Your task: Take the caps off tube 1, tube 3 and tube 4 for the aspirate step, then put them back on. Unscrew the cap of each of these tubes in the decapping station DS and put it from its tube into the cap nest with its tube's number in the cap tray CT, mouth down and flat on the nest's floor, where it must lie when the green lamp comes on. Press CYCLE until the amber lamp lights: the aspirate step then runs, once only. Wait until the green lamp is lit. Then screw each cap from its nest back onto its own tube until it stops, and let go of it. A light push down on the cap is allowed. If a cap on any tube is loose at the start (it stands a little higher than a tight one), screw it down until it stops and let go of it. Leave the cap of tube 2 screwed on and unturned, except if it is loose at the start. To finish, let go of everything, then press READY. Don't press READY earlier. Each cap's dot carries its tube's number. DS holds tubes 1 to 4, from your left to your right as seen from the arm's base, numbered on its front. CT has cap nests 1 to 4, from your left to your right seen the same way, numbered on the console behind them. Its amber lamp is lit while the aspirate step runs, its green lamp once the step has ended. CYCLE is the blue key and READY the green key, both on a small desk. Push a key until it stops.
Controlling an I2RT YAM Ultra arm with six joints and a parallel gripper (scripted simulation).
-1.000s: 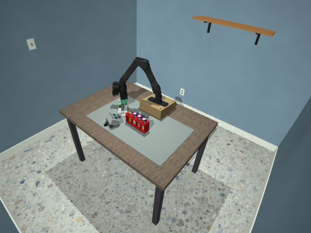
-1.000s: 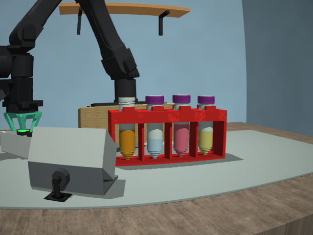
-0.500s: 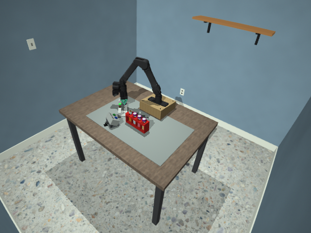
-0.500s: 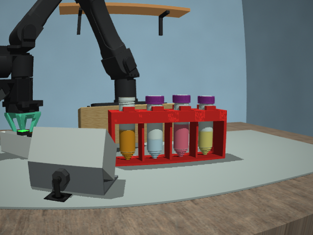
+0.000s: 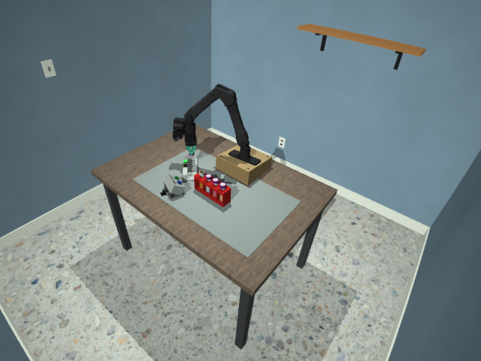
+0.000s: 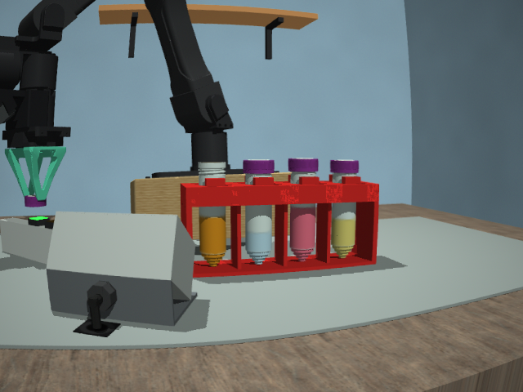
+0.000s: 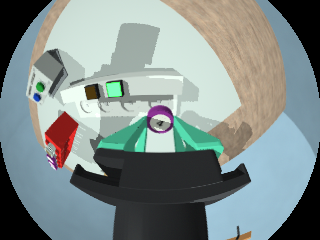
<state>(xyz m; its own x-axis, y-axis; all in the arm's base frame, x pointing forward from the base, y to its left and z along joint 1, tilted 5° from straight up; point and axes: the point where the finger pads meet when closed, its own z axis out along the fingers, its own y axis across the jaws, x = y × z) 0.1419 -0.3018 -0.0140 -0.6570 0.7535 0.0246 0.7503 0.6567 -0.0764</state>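
Observation:
My gripper (image 6: 34, 197) is shut on a purple cap (image 6: 34, 202) and holds it in the air above the cap tray (image 7: 136, 92), a little over the lit green lamp (image 6: 37, 219). The cap also shows between the teal fingers in the wrist view (image 7: 159, 120). The lamp beside the green one (image 7: 92, 92) is dark. The red decapping station (image 6: 279, 223) holds four tubes. The tube with orange liquid (image 6: 212, 168) at its left end in the exterior view is uncapped, its thread bare. The other three carry purple caps (image 6: 258, 166) (image 6: 302, 163) (image 6: 344, 166).
The grey key desk (image 6: 113, 265) stands in front of the tray and left of the station in the exterior view, with its green key (image 7: 40, 86) and blue key (image 7: 36, 98). The arm's wooden base box (image 5: 243, 165) stands behind the station. A grey mat (image 5: 233, 210) covers the table's middle.

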